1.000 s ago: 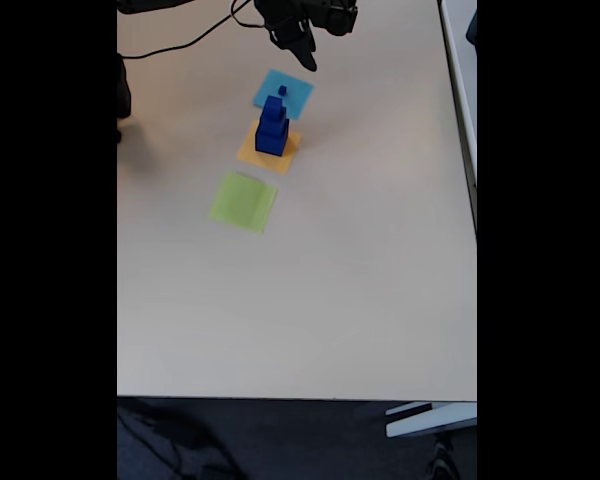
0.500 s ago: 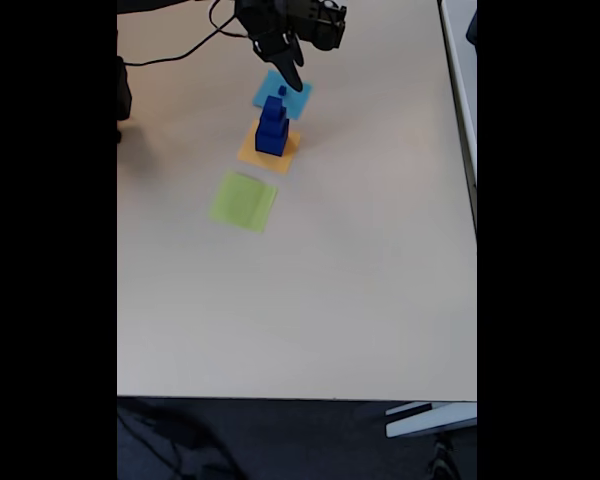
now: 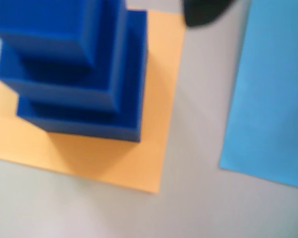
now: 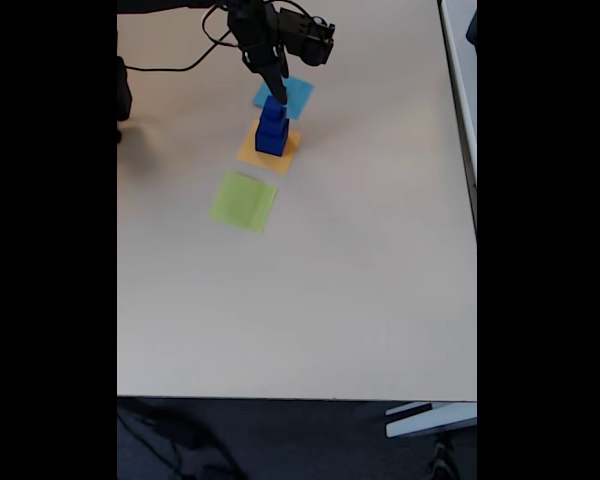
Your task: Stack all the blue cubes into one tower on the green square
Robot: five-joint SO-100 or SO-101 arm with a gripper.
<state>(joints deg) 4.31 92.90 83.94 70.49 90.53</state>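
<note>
The three blue cubes (image 4: 272, 128) stand stacked as a stepped tower (image 3: 74, 69), largest at the bottom, on the orange square (image 4: 268, 151), not on the green square (image 4: 243, 201), which lies bare on the tabletop (image 4: 360, 280) nearer the camera and to the left in the fixed view. The light blue square (image 4: 296, 93) lies just beyond the orange one. Compared with half a second ago, the claw (image 4: 276, 88) has moved down and leftward in the fixed view: it then hung over the light blue square behind the tower, and it now sits at the top of the tower, its dark tips overlapping the smallest cube. The tower and the three paper squares are unchanged in position; the black cable (image 4: 170, 66) at the far edge has shifted. In the wrist view the tower fills the upper left, seen from above and blurred, with the orange paper under it and the light blue paper to the right; a dark fingertip (image 3: 206, 12) shows at the top edge. The claw is apart, not clamped on the top cube; contact with that cube appears likely but is not confirmed.
</note>
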